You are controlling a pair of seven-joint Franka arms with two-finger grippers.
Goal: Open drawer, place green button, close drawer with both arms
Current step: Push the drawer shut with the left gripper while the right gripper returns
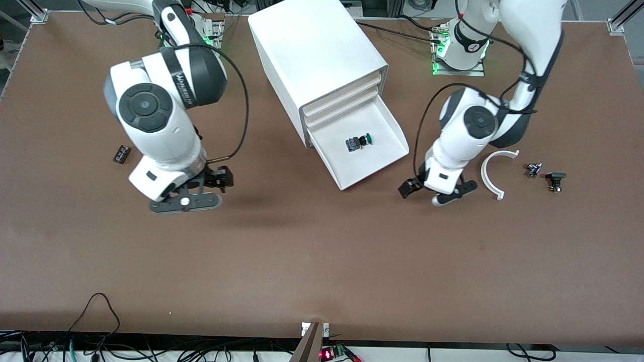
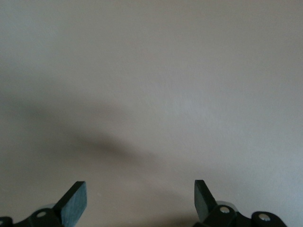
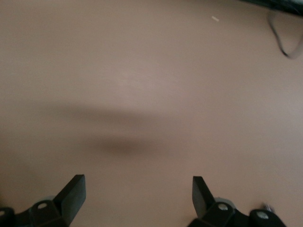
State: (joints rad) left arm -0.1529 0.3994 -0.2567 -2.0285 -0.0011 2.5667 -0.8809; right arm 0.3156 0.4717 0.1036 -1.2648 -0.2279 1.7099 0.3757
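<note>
Counter [image 1: 322, 261]: brown surface carrying everything; the cabinet is the landmark for all places below.
Cabinet [image 1: 314, 55]: big white box near the middle of the counter, its upper drawers shut.
Drawer [image 1: 392, 131]: the cabinet's bottommost tray, pulled fully out toward the front camera.
Right gripper [image 1: 186, 200]: hangs over bare counter toward the right arm's end from the cabinet, fingers spread, holding nothing.
Left gripper [image 1: 436, 193]: over the counter just beside the drawer's outer corner, toward the left arm's end, released and empty.
White curved piece [image 1: 490, 173]: on the counter toward the left arm's end from the cabinet.
Button [image 1: 358, 142]: lies on its side inside the drawer, near its middle.
Progress: by my judgement, opening and placing are done; only pushing the drawer shut is left.
</note>
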